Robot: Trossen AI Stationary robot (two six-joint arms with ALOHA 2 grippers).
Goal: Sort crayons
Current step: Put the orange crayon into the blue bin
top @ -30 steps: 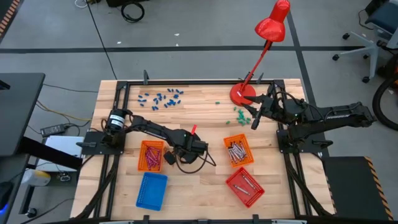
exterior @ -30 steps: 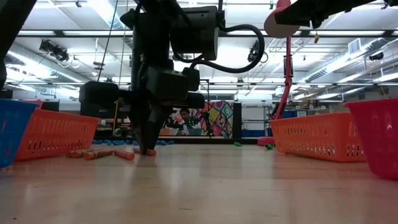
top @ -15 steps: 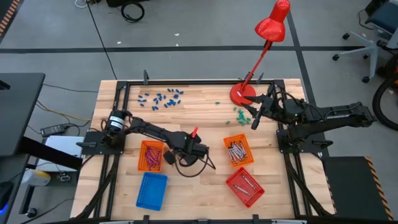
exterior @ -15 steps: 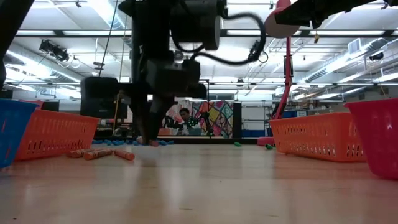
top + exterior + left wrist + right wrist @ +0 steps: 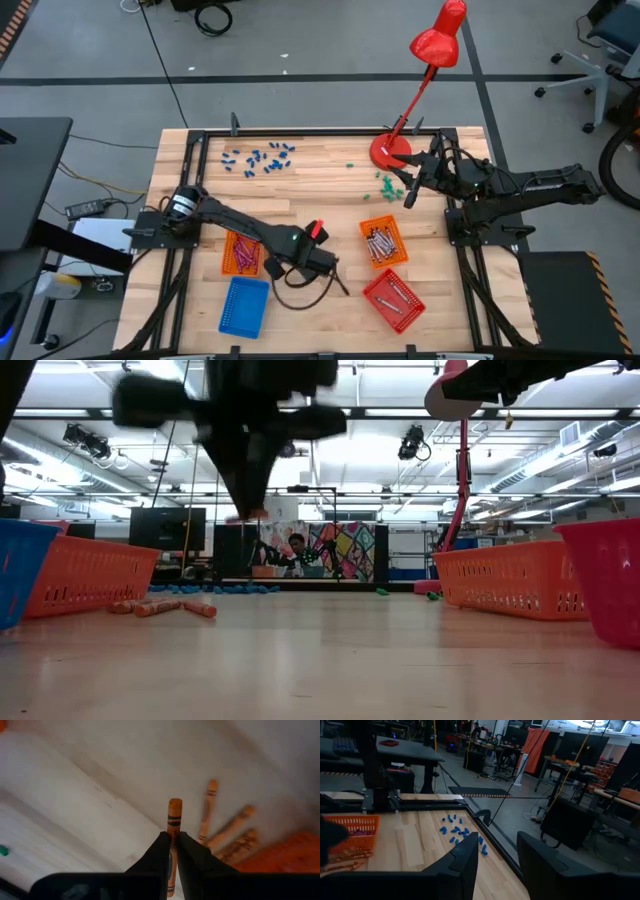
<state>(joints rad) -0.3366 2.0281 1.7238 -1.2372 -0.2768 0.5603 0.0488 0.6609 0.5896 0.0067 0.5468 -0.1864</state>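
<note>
My left gripper [image 5: 274,266] points down above the table just to the right of the left orange basket [image 5: 243,250]. It is shut on an orange crayon [image 5: 174,812]. Three more orange crayons [image 5: 220,827] lie flat on the wood below it, next to the orange basket; the low view shows them as well [image 5: 160,607]. That basket holds magenta crayons. Blue crayons [image 5: 260,157] and a few green ones [image 5: 385,183] lie scattered near the far edge. My right gripper [image 5: 495,862] hangs open and level over the far right of the table [image 5: 410,190]. My left gripper pinches the orange crayon about its middle [image 5: 173,829] between its two fingertips. The fingers come from above, pointing down, and lie across the crayon. The crayon is lifted clear of the table, with one end sticking out past the fingers.
A second orange basket [image 5: 383,242] and a red basket [image 5: 394,298], both with grey crayons, stand at the near right. A red desk lamp stands with its base [image 5: 390,150] on the far right. Bare wood lies in the middle between the baskets.
My left gripper has risen from the table and gone a little toward the near edge, staying shut. The orange crayon has come up with it, lifted clear of the wood. The other orange crayons stay where they lay.
</note>
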